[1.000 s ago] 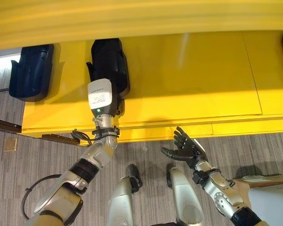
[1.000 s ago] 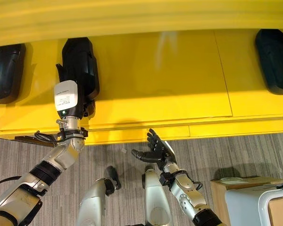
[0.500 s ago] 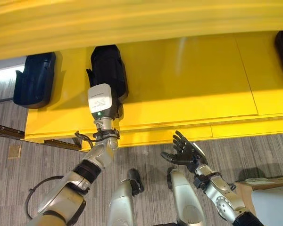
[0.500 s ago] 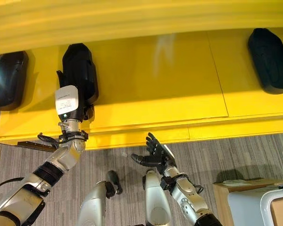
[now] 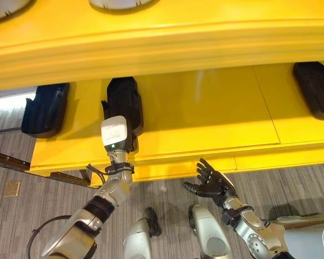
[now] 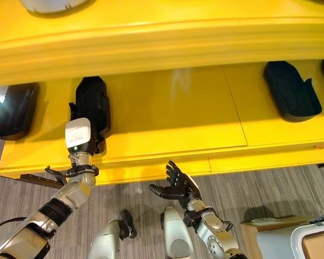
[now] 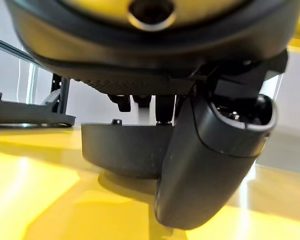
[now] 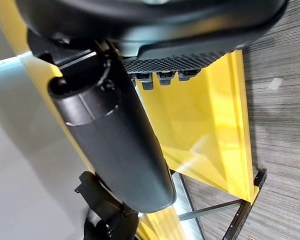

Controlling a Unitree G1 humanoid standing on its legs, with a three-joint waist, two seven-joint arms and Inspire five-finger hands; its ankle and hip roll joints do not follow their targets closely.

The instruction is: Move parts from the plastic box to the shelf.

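Now you're at the placing step; left hand [image 5: 116, 141] sits at the part [image 5: 122, 108] on the shelf [image 5: 205, 113], its grasp can't be told. Right hand [image 5: 209, 181] hangs released; next, withdraw if the part's settled.

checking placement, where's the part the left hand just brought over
In the left eye view the black part lies on the yellow shelf at its left, just past the left hand, between another part further left and one far right.

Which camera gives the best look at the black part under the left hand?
The right eye view: the black part lies whole on the yellow shelf. The left eye view matches it; the left wrist view has only its low edge past the left hand.
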